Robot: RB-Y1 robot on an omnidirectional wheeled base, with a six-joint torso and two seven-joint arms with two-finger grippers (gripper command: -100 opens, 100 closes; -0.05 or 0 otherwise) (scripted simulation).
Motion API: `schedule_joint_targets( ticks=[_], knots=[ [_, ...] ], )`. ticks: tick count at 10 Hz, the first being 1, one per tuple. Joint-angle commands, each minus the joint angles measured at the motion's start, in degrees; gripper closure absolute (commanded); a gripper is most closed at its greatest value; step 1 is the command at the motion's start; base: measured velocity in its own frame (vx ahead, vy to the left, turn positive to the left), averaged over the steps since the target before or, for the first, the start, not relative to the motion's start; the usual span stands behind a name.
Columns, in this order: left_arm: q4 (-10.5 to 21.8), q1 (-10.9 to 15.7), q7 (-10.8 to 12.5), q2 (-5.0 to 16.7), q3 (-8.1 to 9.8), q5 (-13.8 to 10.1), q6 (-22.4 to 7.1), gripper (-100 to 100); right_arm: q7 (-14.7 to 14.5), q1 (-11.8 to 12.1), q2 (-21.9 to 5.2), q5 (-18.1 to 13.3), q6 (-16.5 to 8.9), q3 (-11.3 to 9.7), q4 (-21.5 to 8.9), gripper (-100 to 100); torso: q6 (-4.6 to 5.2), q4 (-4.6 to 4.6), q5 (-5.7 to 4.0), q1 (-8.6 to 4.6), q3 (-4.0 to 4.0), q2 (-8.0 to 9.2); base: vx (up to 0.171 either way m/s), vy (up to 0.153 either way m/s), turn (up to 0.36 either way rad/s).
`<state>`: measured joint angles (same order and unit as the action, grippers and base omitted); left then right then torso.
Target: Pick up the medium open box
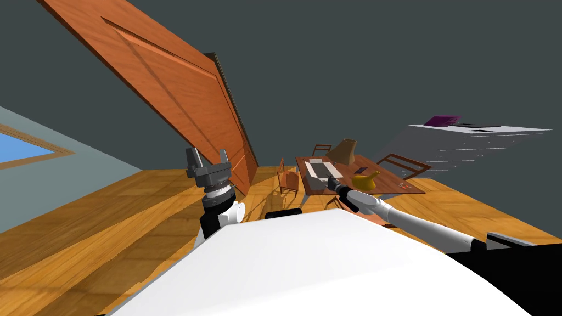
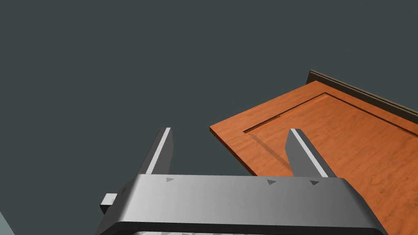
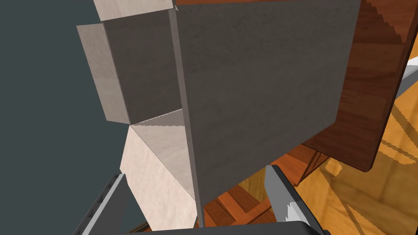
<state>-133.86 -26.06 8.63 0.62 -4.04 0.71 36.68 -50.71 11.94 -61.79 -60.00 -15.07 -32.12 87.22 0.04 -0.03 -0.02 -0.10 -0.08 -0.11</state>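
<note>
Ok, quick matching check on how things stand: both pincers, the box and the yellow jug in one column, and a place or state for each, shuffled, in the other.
Things
1. left pincer
2. right pincer
3. box
4. jug

Places and states
A. yellow, on the table
B. open, astride the box's wall
C. grey, flaps open
D. open, raised by the door

Pairs: 1-D, 2-B, 3-C, 4-A
</note>
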Motion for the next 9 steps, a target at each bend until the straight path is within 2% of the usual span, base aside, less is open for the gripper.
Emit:
schedule_joint_targets(
  ticks=[1,2,3,7,8,9],
  knots=[
    [0.0,0.0,0.0,0.0,0.0,0.0,0.0,0,0.57,0.38,-0.76,-0.33,-2.31,-2.73,2.62,-100,0.0,0.0,0.0,0.0,0.0,0.0,0.085,-0.025,-0.151],
    [0.0,-0.01,0.0,0.0,0.0,0.0,0.0,0,0.3,0.32,-0.15,-0.54,-1.22,-1.47,1.37,-100,0.03,-0.01,0.0,-0.02,-0.02,-0.04,0.044,-0.011,-0.036],
    [0.0,0.0,0.0,0.0,0.0,0.0,0.0,0,0.42,0.38,-0.16,-0.63,-1.5,-1.65,1.54,100,-0.01,0.01,0.0,0.01,0.03,0.06,0.007,-0.002,0.009],
    [0.0,0.01,0.0,0.0,0.0,0.0,0.0,0,-0.01,0.23,-0.47,-0.86,-1.5,-1.54,1.52,100,0.12,-0.04,-0.38,-0.28,0.04,0.14,0.001,-0.002,0.006],
    [0.0,0.01,0.0,0.0,0.0,0.0,0.0,0,0.02,0.22,-0.47,-0.86,-1.54,-1.52,1.51,0,0.09,-0.05,-0.38,-0.3,0.04,0.14,0.0,0.0,0.0],
    [0.0,0.01,0.0,0.0,0.0,0.0,0.0,0,-0.12,0.05,0.97,-0.59,1.32,1.36,-1.36,100,0.09,-0.06,-0.38,-0.3,0.03,0.14,-0.115,0.025,0.26]
  ],
)
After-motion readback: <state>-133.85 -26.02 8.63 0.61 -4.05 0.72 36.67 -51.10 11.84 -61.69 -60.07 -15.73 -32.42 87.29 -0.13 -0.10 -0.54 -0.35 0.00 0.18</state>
